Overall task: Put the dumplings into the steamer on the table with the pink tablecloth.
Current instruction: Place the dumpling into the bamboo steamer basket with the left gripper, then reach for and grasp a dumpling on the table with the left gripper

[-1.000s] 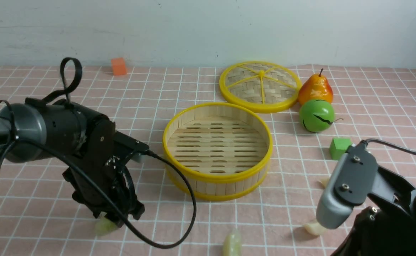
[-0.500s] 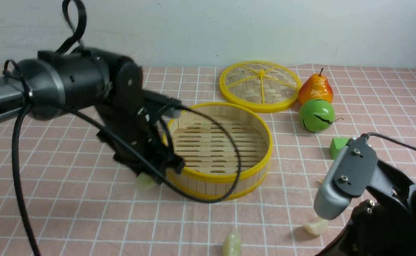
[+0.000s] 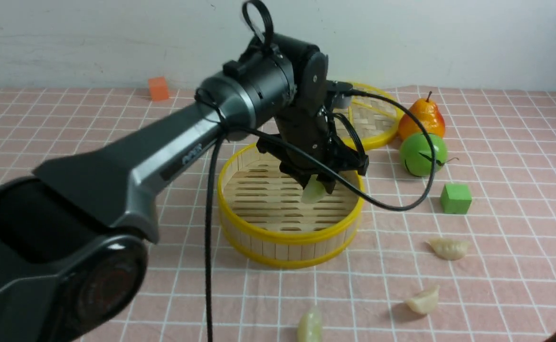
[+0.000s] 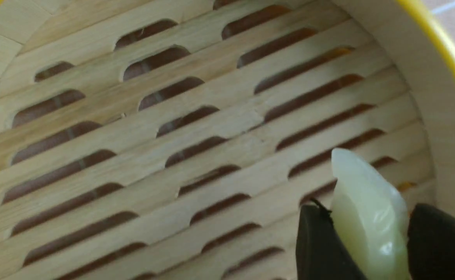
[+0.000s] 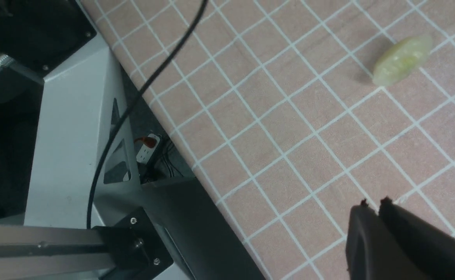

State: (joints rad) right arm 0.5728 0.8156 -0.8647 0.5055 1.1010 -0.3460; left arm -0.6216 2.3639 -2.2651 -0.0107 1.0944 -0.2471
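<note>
Steamer (image 3: pixel 289 237) sits mid-tablecloth (image 3: pixel 69 142). Clock bearings are taken from it, with 12 pointing away from the robot.

- Lid (image 3: pixel 377 128): 1 o'clock, flat, just behind the rim.
- Pear (image 3: pixel 422 118): 2 o'clock, just beside the lid.
- Round fruit (image 3: pixel 422 154): directly before the pear.
- Near cube (image 3: pixel 456 198): 3 o'clock.
- Far cube (image 3: pixel 158 88): 11 o'clock, well apart, at the cloth's far edge.
- First dumpling (image 3: pixel 448 248): on the cloth, 4 o'clock.
- Second dumpling (image 3: pixel 422 300): on the cloth, 5 o'clock.
- Third dumpling (image 3: pixel 310 327): on the cloth, 6 o'clock.
- Fourth dumpling (image 3: pixel 314 192): between the left gripper (image 3: pixel 315 186) fingers, inside the rim, toward the 3 o'clock side.
</note>
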